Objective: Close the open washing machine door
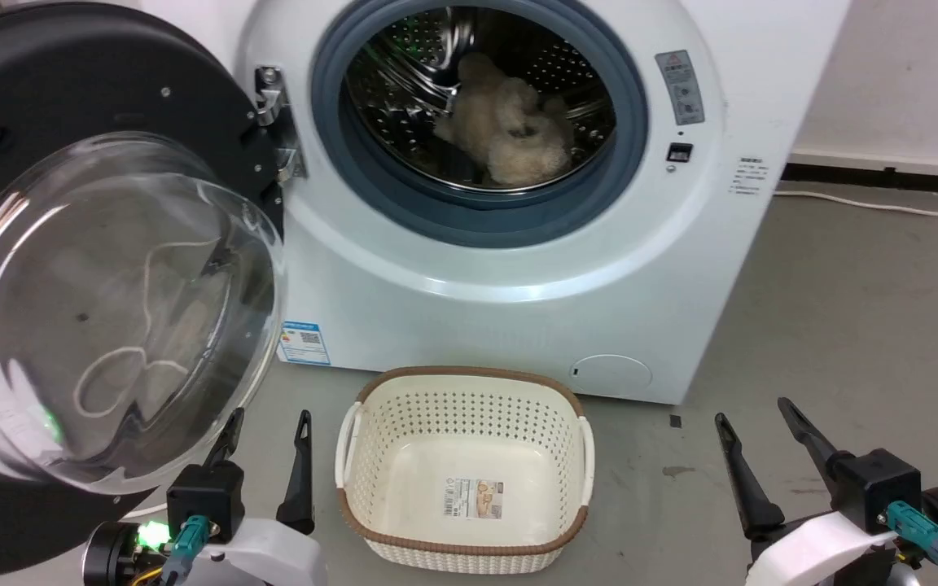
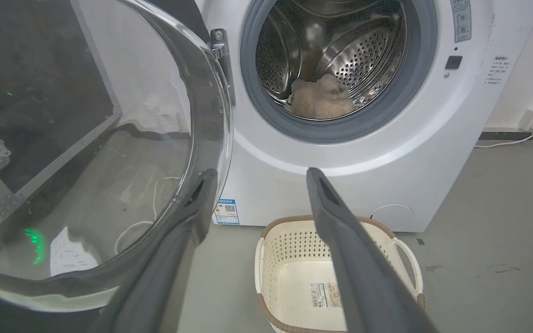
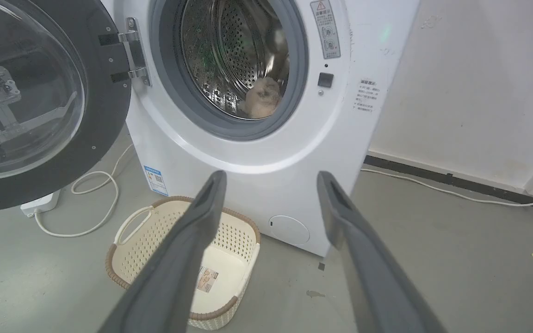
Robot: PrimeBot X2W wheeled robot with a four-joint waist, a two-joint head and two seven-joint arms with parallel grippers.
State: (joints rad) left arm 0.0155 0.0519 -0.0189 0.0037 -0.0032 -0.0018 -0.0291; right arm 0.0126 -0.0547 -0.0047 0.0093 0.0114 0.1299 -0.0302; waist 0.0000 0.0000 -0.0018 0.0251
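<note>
Progress is nil, as I judge it: the large round washing machine door (image 1: 103, 277), glossy black rim around a bulging clear glass bowl, stands swung wide at my left, well apart from the port of the boxy white washing machine (image 1: 518, 268). My left claw (image 1: 270, 419) is spread apart and empty, one finger just beside the bowl's lower edge; touching or not, I cannot tell. My right claw (image 1: 754, 411) is apart too, holding nothing. The whole swing and latch are left.
</note>
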